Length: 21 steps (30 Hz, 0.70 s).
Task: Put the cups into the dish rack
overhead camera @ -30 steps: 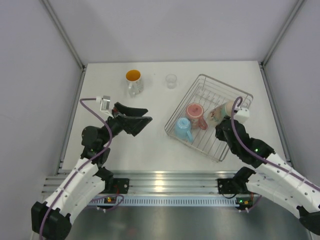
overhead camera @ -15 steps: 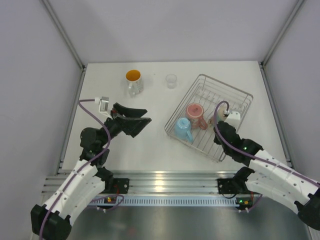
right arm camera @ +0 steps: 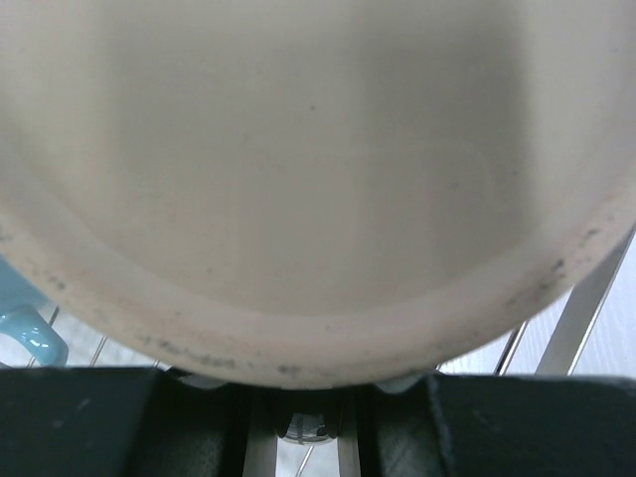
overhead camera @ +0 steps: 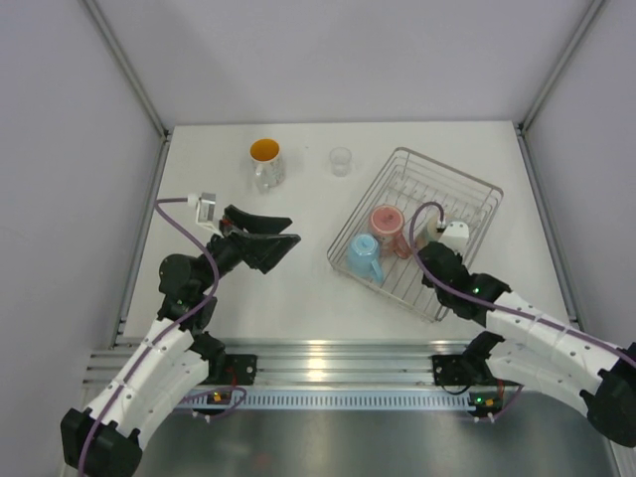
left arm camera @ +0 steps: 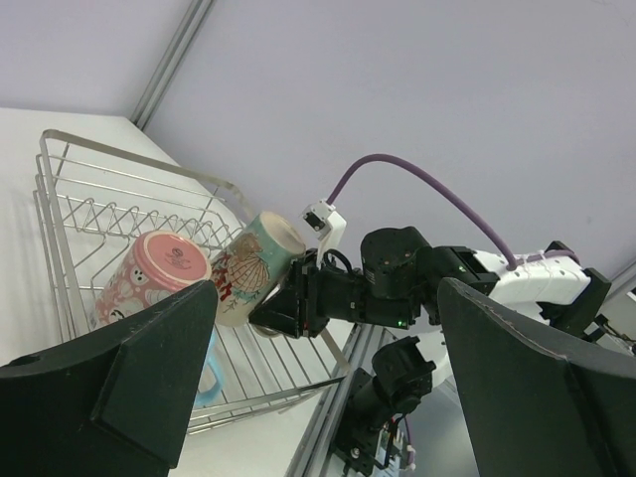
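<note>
Dish rack [overhead camera: 449,169] sits angled on right side of bench [overhead camera: 298,298], w/ pink cup [overhead camera: 388,229] and blue cup [overhead camera: 363,255] already in its near-left part, side by side. Right fingers [left arm camera: 281,306] are closed on cream patterned cup [left arm camera: 253,266], seemingly by its handle. Cup is tilted, hanging over rack just beside pink cup; can't tell if it touches wires. Right wrist view is nearly all cup underside, so no help for aiming. Left fingers [overhead camera: 270,246] are spread wide & empty, hovering over bare bench, well apart from rack. Orange-inside mug [overhead camera: 266,164] and clear glass [overhead camera: 341,160] stand near far edge of bench, not loaded

Step in hand, imo: set cream cup down in rack. To do it well:
- lower slowly, keep clear of pink cup
- seat cup on wires so it can't roll
- open only once it's supported
- back out straight w/o snagging rack rim

Left arm looks best placed for orange-inside mug afterwards
</note>
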Available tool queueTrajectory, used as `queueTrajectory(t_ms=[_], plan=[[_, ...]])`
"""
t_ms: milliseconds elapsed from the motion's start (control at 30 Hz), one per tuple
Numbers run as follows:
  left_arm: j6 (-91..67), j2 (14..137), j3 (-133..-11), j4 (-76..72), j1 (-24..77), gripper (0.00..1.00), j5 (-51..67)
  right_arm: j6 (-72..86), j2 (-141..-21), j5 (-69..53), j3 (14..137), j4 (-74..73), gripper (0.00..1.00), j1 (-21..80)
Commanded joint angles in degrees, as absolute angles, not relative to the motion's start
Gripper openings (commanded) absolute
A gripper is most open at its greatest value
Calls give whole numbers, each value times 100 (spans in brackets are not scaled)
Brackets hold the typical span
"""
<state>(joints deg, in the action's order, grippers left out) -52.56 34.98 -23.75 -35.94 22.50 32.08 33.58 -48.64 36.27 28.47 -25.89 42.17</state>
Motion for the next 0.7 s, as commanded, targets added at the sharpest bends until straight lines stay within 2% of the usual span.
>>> queueTrajectory(t_ms=[0, 100, 233, 367, 467, 667], plan=[[-5212, 3428, -2364, -3779, 2268, 98, 3182, 3296, -4887, 4043, 2962, -1758, 0, 4122], [-5212, 3437, -2391, -3779, 2259, 98, 3190, 3217, -4992, 4025, 2962, -1740, 0, 4052], [-5203, 3454, -2443, -3779, 2267, 98, 3208, 3138, -5054, 3973, 2971, -1758, 15, 3921], [-5203, 3498, -2461, -3771, 2268, 98, 3208, 3032, -5045, 3683, 2944, -1687, 20, 3709], [-5212, 3516, -2478, -3779, 2267, 98, 3225, 3006, -5045, 3665, 2997, -1793, 29, 3656], [-5247, 3516, -2443, -3779, 2259, 98, 3199, 3015, -4869, 3744, 3102, -2091, 37, 3604]])
